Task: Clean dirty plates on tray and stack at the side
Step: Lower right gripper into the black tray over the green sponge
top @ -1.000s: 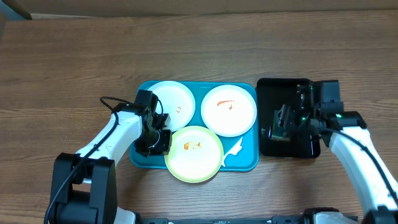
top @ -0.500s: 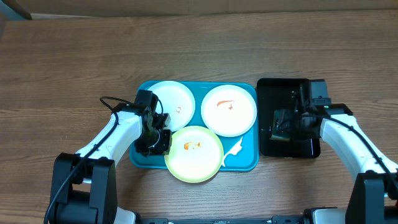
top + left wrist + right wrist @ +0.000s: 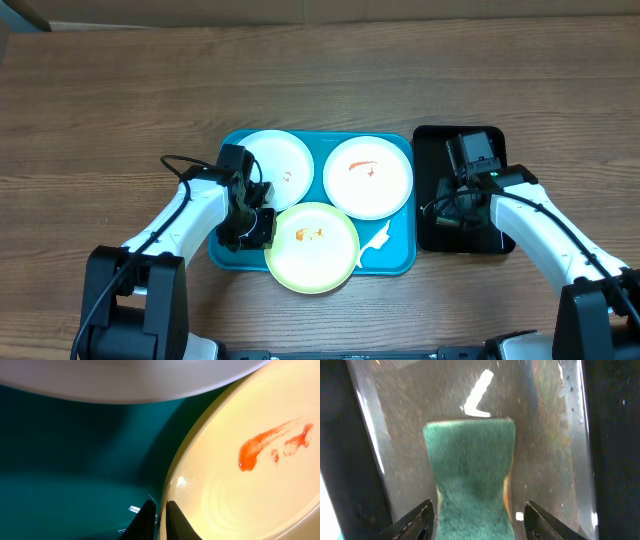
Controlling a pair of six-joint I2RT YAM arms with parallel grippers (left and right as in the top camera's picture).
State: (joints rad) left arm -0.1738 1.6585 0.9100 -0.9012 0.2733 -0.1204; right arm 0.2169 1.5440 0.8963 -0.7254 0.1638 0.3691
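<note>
Three plates lie in the turquoise tray (image 3: 400, 262): a white plate (image 3: 278, 160) at back left, a white plate (image 3: 368, 177) at back right, and a pale yellow-green plate (image 3: 315, 248) in front. All carry orange-red smears. My left gripper (image 3: 262, 228) is shut on the left rim of the yellow-green plate; in the left wrist view the fingers (image 3: 160, 512) pinch that rim (image 3: 260, 485). My right gripper (image 3: 447, 212) is low over the black tray. It is open, with its fingers (image 3: 477, 517) either side of the green sponge (image 3: 470, 465).
The black tray (image 3: 430, 140) stands just right of the turquoise tray. A white patch (image 3: 378, 238) shows on the turquoise tray's floor by the front plate. Bare wooden table (image 3: 100, 110) lies to the left and back.
My right wrist has turned and come down over the black tray, and the gripper now straddles the sponge. The left arm and the plates have not moved.
</note>
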